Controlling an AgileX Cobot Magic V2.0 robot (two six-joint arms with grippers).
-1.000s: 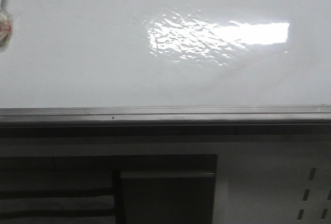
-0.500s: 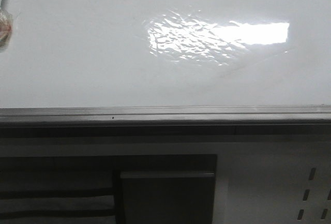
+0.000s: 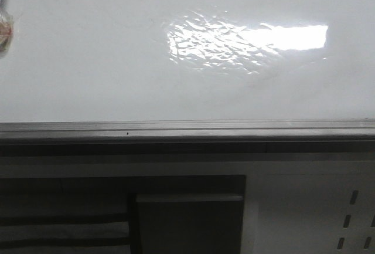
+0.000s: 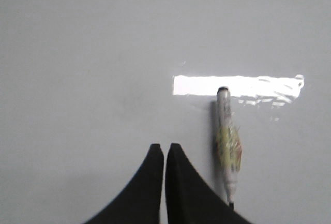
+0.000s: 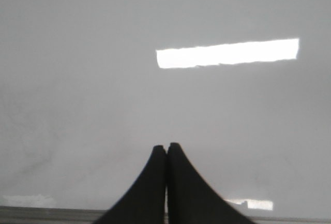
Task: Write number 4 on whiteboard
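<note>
— Looking for the marker first: it lies just beside the left pincer (image 4: 164, 149), a pale marker (image 4: 227, 144) with a yellow-green label, flat against the whiteboard (image 4: 77, 53) under a bright bar of glare (image 4: 238, 86). Is either pincer holding it?

— No. The left pincer's two black fingers are pressed together with nothing between them, and the marker sits apart from them. The right pincer (image 5: 166, 149) is likewise closed and empty, facing bare board.

— So the number 4 is not there?

— No stroke shows on the whiteboard (image 3: 88, 60) in any view. The task looks to be at its very start, and the step in hand is probably fetching the marker.

— How should that go?

— The left pincer would need to spread its fingers, shift sideways over the marker's body and close across the labelled middle, so the tip can point squarely at the board. Which end is the writing tip cannot be told.

— Anything in the way?

— Little. The grey rim (image 3: 187, 129) runs along the board's lower edge, with a dark-panelled cabinet (image 3: 187, 219) below it. A small object at the far left edge (image 3: 4, 28) of the front view is too cropped to name. The rippled glare (image 3: 234, 43) may hide thin ink.
</note>
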